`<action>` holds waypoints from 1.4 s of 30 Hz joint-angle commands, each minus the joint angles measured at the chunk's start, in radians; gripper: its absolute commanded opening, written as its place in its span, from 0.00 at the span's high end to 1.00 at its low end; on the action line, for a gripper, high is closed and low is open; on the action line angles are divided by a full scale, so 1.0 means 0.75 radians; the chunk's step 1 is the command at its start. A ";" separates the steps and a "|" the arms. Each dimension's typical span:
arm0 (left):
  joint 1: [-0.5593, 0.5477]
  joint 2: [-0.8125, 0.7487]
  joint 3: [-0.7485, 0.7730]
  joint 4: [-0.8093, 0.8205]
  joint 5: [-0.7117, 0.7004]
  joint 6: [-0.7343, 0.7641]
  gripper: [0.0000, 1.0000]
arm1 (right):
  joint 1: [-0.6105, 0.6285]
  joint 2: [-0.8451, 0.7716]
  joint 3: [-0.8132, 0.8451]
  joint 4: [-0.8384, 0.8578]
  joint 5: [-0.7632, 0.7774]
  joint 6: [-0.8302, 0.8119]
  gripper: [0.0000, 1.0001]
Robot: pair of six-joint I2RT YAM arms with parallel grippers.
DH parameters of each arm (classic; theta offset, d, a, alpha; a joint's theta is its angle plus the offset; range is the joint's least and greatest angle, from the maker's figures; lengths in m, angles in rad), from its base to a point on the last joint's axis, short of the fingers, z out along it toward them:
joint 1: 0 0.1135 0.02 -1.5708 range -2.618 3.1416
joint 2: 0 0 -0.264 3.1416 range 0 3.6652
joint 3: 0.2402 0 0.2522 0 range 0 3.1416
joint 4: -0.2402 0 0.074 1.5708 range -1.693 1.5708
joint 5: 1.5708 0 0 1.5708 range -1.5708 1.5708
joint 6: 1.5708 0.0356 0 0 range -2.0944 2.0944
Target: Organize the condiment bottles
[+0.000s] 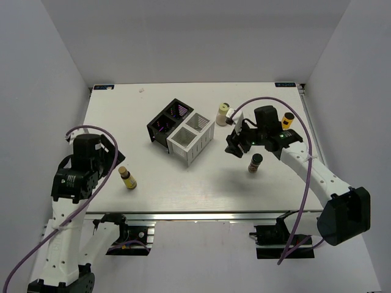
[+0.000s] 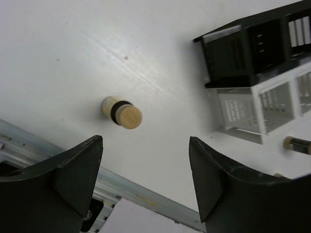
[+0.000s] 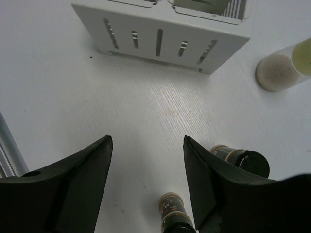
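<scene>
Right jaws (spread wide) hover over the table (image 3: 146, 111) beside a dark bottle (image 3: 174, 214).

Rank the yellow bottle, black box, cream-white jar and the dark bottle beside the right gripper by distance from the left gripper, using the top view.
1. The yellow bottle, just right of the left gripper, near edge.
2. The black box, mid-table.
3. The cream-white jar, beyond the boxes.
4. The dark bottle, right side.
</scene>
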 commanded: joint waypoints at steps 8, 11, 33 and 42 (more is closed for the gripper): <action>0.006 0.113 -0.272 0.079 -0.063 -0.054 0.18 | 0.003 -0.060 -0.053 0.157 0.132 0.141 0.32; 0.006 0.158 -0.313 0.171 -0.051 -0.026 0.18 | 0.005 -0.072 -0.067 0.157 0.144 0.141 0.32; 0.006 0.341 -0.325 0.221 0.025 0.101 0.37 | 0.003 -0.074 -0.085 0.186 0.193 0.133 0.32; 0.006 0.365 -0.315 0.170 0.052 0.117 0.38 | 0.003 -0.080 -0.094 0.194 0.199 0.131 0.32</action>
